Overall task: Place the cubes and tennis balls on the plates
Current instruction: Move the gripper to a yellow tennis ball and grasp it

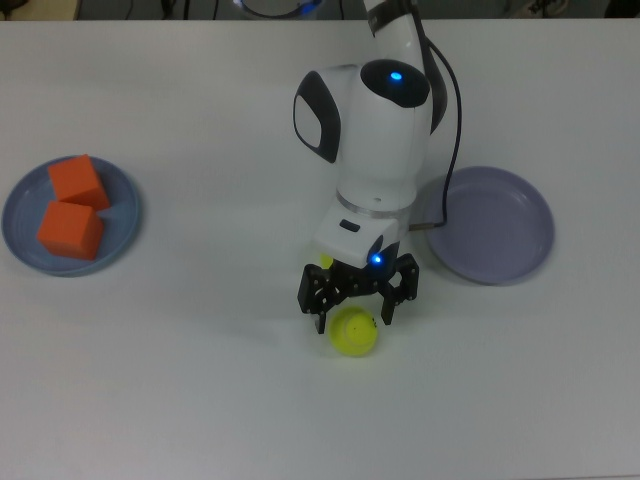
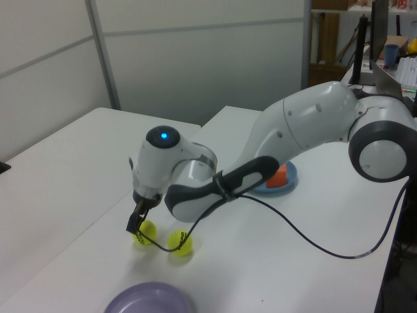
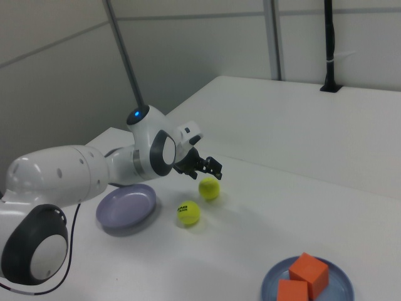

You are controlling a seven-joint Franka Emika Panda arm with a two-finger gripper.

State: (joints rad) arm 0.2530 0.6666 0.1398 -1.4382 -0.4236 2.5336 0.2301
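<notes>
While spread wide, jaws straddle tennis ball (image 1: 353, 331) from above

black print on a tennis ball (image 3: 188, 213), reading HEAD TEAM.

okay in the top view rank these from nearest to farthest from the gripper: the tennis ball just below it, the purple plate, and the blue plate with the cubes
1. The tennis ball, right under the gripper.
2. The purple plate, toward the top view's right.
3. The blue plate holding both cubes, far on the top view's left.
</notes>
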